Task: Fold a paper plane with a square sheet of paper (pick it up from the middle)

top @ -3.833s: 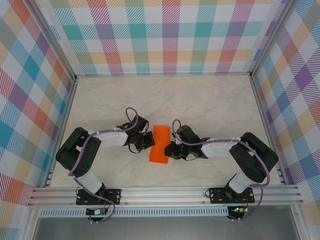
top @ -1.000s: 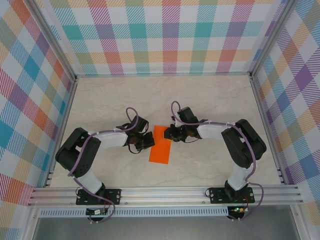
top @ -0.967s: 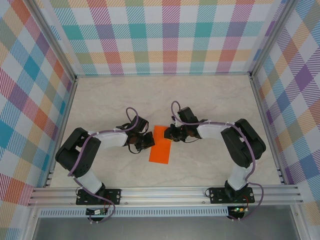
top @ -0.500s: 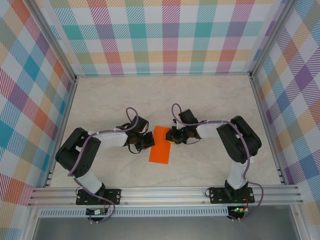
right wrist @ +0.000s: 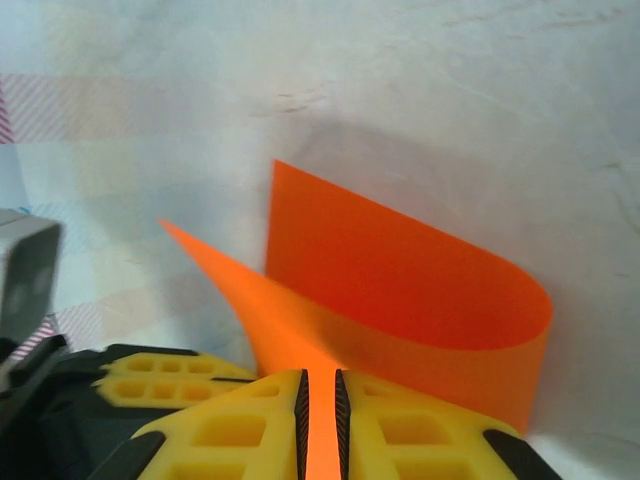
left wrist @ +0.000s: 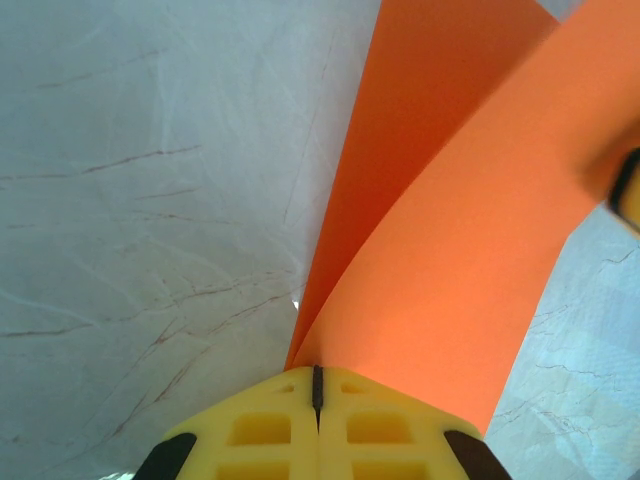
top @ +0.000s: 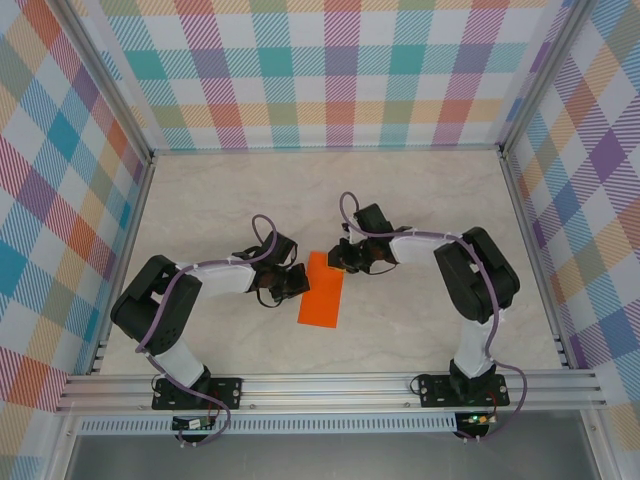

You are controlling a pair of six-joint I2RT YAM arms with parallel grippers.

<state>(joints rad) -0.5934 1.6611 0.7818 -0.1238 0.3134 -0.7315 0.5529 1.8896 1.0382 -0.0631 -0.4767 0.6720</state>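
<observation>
Right fingers (right wrist: 285,400) edged farther out, part open around the curled orange sheet (right wrist: 400,290) (left fingers (left wrist: 295,410) clamp it).

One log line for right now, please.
left gripper: shut on square sheet of paper | right gripper: part open around it | paper: bent double, bend rounded

Right tool (top: 343,257) moved along paper (top: 321,295) edge (toward far corner).
</observation>
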